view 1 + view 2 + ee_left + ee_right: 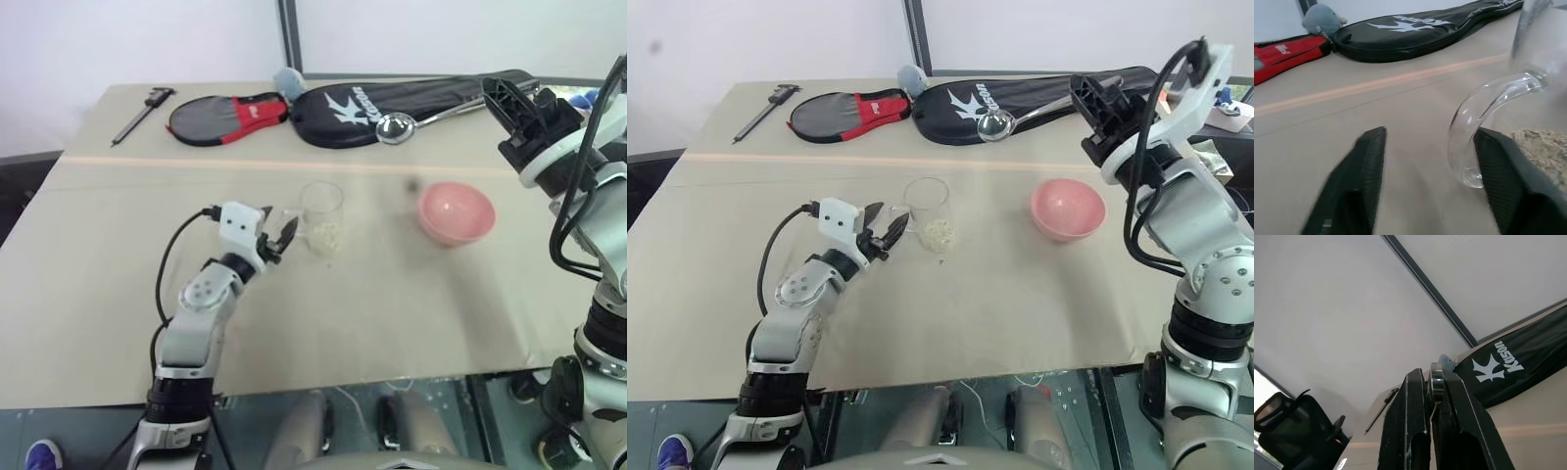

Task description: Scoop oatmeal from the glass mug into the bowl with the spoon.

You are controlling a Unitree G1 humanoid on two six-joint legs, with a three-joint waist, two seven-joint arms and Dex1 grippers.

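The glass mug (321,211) stands mid-table with a small heap of oatmeal (325,234) at its bottom. My left gripper (278,233) is level at the mug's left side, open, its fingers (1359,181) on either side of the clear mug handle (1474,105); the handle lies close to one finger. The pink bowl (456,212) sits to the right of the mug. My right gripper (1085,98) hovers high above the table's back right, shut on the handle of the silver spoon (396,128), whose rounded end points left over the black bag.
A long black racket bag (411,103), a red and grey cover (230,117), a small grey-blue plush (287,80) and a black caliper (142,113) lie along the table's far edge. An orange line (196,162) crosses the tabletop.
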